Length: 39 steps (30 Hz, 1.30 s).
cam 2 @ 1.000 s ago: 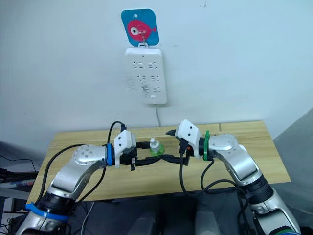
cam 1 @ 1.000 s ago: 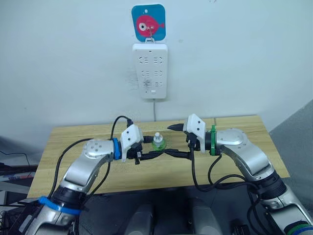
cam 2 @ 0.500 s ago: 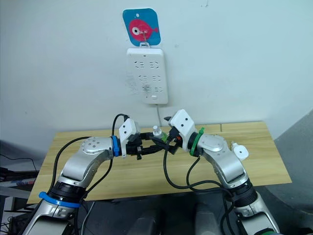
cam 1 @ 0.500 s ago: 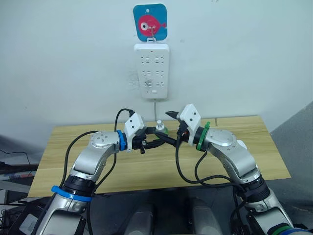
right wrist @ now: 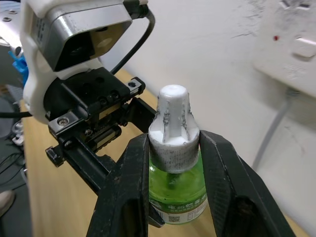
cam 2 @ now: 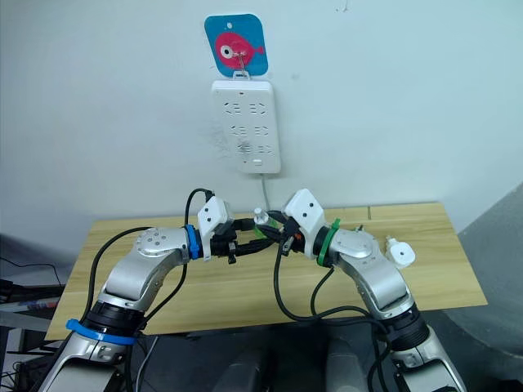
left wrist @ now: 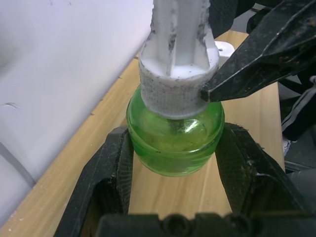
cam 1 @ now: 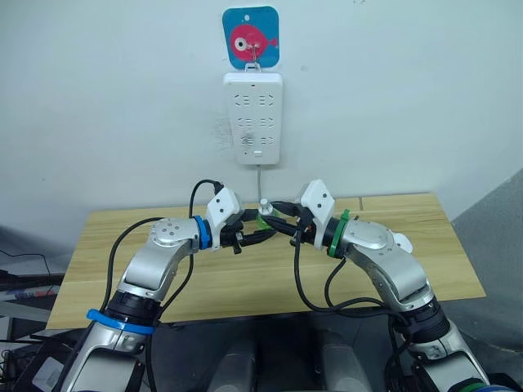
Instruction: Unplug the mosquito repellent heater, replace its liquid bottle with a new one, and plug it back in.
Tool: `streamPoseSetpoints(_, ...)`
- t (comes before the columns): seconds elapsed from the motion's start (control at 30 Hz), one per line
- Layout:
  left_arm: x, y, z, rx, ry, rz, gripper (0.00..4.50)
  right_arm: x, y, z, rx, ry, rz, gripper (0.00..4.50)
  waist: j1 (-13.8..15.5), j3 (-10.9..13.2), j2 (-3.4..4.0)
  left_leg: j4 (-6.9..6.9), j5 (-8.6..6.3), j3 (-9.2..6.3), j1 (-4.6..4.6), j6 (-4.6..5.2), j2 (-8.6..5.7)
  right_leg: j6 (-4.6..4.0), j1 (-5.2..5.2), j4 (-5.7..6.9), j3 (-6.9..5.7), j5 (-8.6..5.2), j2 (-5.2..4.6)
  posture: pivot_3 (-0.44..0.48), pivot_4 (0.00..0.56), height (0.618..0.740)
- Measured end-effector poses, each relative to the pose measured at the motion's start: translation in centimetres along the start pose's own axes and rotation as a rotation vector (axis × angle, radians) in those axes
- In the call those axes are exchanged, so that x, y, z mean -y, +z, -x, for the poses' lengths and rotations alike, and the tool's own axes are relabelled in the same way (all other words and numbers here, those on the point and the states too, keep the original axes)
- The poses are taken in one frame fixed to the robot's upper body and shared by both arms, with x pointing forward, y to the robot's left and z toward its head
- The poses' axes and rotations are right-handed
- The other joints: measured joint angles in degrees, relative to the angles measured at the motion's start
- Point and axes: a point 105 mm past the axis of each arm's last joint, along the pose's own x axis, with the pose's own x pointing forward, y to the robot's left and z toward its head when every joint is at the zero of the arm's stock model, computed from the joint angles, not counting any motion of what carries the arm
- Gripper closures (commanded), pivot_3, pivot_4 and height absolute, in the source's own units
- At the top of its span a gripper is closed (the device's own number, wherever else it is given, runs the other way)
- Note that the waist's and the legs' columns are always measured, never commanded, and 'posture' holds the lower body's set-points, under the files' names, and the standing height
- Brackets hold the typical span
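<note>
Green liquid bottle (left wrist: 173,143) sits clamped in our left gripper (left wrist: 175,163); our right gripper (right wrist: 174,163) pinches its white cap (right wrist: 173,128) above the wooden surface (cam 1: 245,282), below the wall power strip (cam 1: 253,118).

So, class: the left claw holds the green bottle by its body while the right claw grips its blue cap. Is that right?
Not quite: the cap is white, not blue, as the right wrist view shows. The rest stands: the left claw holds the green bottle by its body, and the right claw grips the cap.
</note>
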Motion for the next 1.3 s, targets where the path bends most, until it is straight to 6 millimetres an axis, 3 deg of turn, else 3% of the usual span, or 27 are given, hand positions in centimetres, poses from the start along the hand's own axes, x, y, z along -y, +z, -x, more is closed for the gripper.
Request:
streamPoseSetpoints(0.17, 1.1, 0.0, 0.9, -0.012, -0.076, -0.026, 2.32, -0.6, 0.1, 0.5, -0.016, 0.154, 0.015, 3.4, 0.05, 0.0, 0.0, 0.0, 0.0, 0.03, 0.0, 0.0, 0.0, 0.0, 0.01, -0.02, 0.01, 0.0, 0.03, -0.045, 0.232, 0.74)
streamPoseSetpoints(0.4, 4.3, 1.4, 3.2, -0.02, -0.367, -0.219, 2.32, -2.0, 2.0, 2.0, -0.026, 0.668, 0.101, 3.4, 0.17, 0.0, 0.01, -0.01, 0.0, 0.0, 0.01, 0.0, 0.04, -0.01, 0.03, -0.05, -0.03, 0.0, 0.02, -0.006, 0.211, 0.74)
streamPoseSetpoints(0.53, 5.3, 1.7, 3.5, -0.008, -0.47, -0.272, 2.32, -2.8, 2.3, 2.4, -0.024, 0.81, 0.15, 3.4, 0.29, -0.01, 0.0, 0.02, 0.0, -0.05, -0.01, 0.0, 0.02, -0.01, 0.05, -0.05, -0.06, 0.0, 0.0, -0.002, 0.208, 0.74)
streamPoseSetpoints(0.57, 5.2, 1.6, 3.4, -0.005, -0.479, -0.282, 2.32, -2.9, 2.2, 2.5, -0.024, 0.818, 0.151, 3.05, 0.4, -0.01, 0.0, 0.04, 0.0, -0.06, -0.01, -0.01, 0.01, -0.01, 0.05, -0.04, -0.06, 0.01, -0.01, -0.003, 0.205, 0.74)
streamPoseSetpoints(0.73, 4.1, 1.1, 3.0, -0.017, -0.434, -0.251, 2.32, -2.5, 2.1, 2.5, -0.031, 0.787, 0.142, 1.18, 0.48, -0.01, 0.0, 0.06, 0.01, -0.06, -0.01, -0.01, -0.01, -0.02, 0.03, 0.01, -0.06, 0.01, -0.01, -0.012, 0.204, 0.74)
streamPoseSetpoints(0.83, 3.3, 0.5, 3.2, -0.031, -0.388, -0.204, 2.32, -1.3, 0.8, 3.2, -0.067, 0.676, 0.123, 0.16, 0.53, -0.01, 0.0, 0.06, 0.01, -0.09, -0.02, -0.02, -0.02, -0.02, 0.02, 0.01, -0.07, 0.01, 0.0, -0.02, 0.203, 0.74)
streamPoseSetpoints(1.0, 1.5, -0.3, 3.6, -0.029, -0.247, -0.139, 2.32, 0.9, -2.1, 4.0, -0.116, 0.389, 0.068, 0.16, 0.41, -0.02, -0.01, 0.05, 0.02, -0.04, -0.02, -0.05, -0.01, -0.02, -0.04, 0.07, -0.03, 0.01, -0.04, -0.033, 0.205, 0.74)
streamPoseSetpoints(1.3, -0.2, 0.5, 1.1, 0.073, -0.019, -0.011, 2.32, -0.7, 1.0, 0.8, 0.07, 0.041, 0.01, 0.16, 0.24, -0.02, 0.0, 0.07, 0.05, -0.05, -0.02, -0.09, -0.06, -0.02, -0.05, 0.15, 0.0, 0.02, -0.02, -0.051, 0.217, 0.74)
